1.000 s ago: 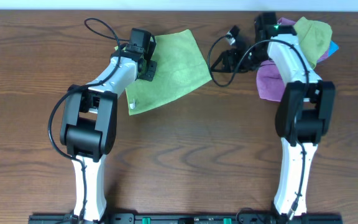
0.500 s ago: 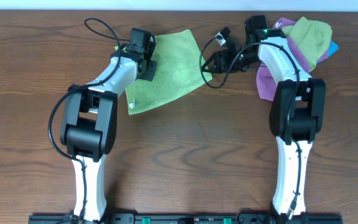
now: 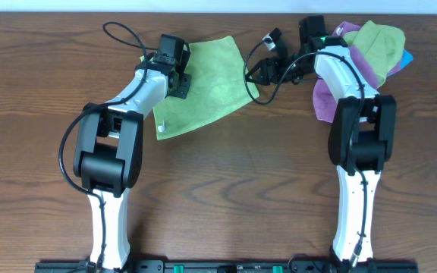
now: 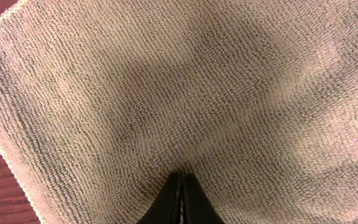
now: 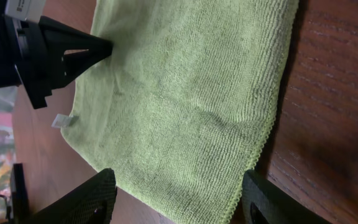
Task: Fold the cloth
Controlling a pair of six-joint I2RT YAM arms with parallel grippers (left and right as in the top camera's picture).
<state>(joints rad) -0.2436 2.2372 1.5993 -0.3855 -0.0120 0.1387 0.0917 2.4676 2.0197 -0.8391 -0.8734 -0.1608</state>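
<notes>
The lime cloth (image 3: 211,80) lies spread flat on the wooden table, its small white tag (image 3: 160,129) at the near left corner. My left gripper (image 3: 179,76) is shut, and its joined tips (image 4: 182,185) press down on the cloth near its left edge. Terry pile fills the left wrist view. My right gripper (image 3: 258,73) hangs open over the cloth's right corner. In the right wrist view the cloth (image 5: 191,93) runs between my right gripper's (image 5: 179,205) two spread fingers (image 5: 86,199). The left gripper (image 5: 107,47) and the tag (image 5: 61,120) also show there.
A bunch of duller green cloth (image 3: 381,42) and purple cloth (image 3: 325,98) sits at the back right under the right arm, with a bit of blue (image 3: 407,58) beside it. The table's far edge (image 3: 218,13) runs just behind the lime cloth.
My right gripper has moved left, away from the bunched cloths, to the lime cloth's right corner. The left arm and the cloth have not moved.
</notes>
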